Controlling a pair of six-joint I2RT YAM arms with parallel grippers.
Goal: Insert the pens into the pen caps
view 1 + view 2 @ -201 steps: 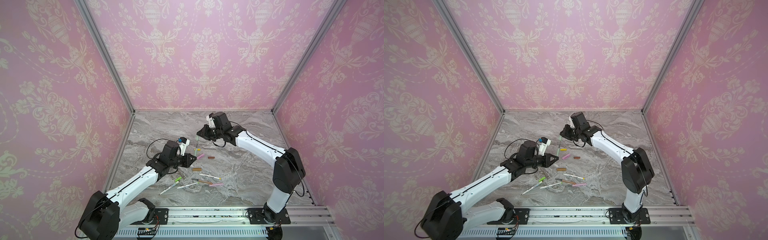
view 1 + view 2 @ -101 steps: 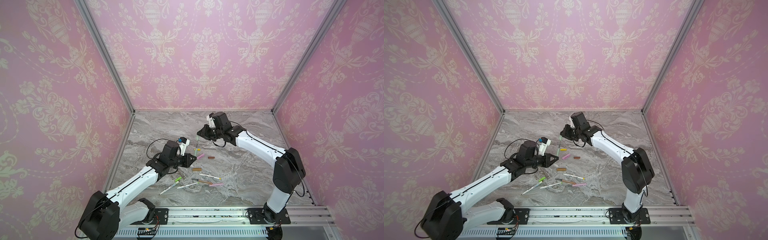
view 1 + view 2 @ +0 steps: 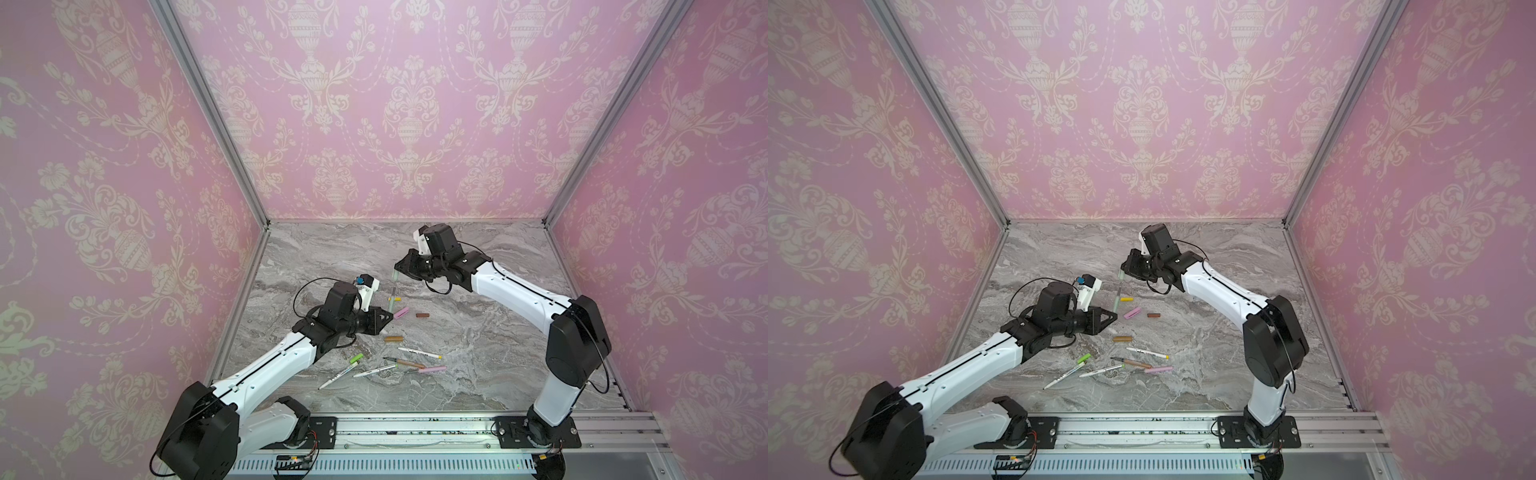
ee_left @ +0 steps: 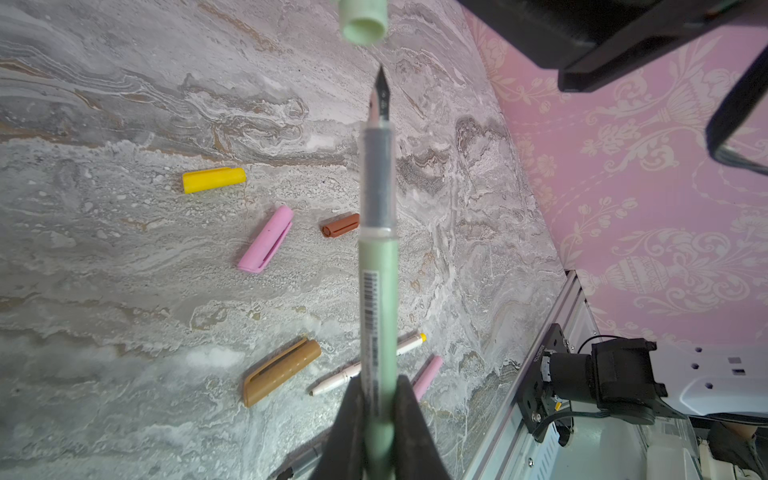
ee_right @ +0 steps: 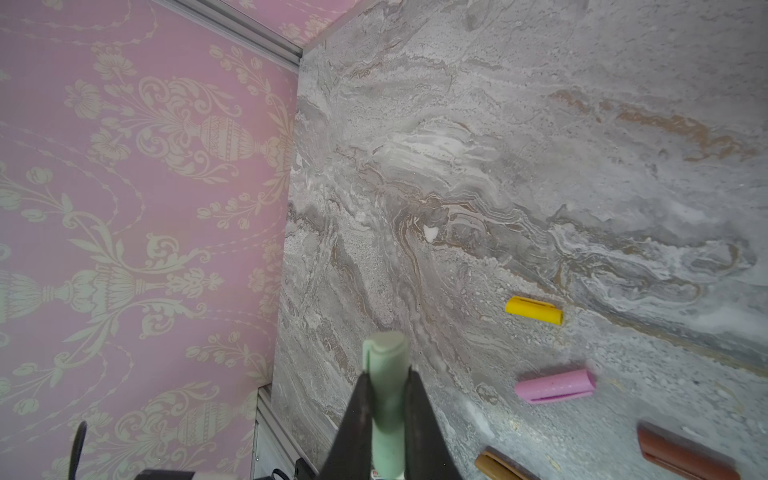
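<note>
Over the last second we see almost nothing move: the left fingers (image 4: 353, 419) stay clamped on the green pen (image 4: 376, 291), its tip just short of the green cap (image 4: 363, 20) — itself pinched tight in the right fingers (image 5: 361, 415), both above the table (image 3: 478, 332). We judge the pair nearly lined up — the push-in is not yet made.

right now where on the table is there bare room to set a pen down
Bare marble table along the back wall, and front right between the pink pen and the right arm's base. Crowded: the middle, from the yellow cap down to the white pens.
</note>
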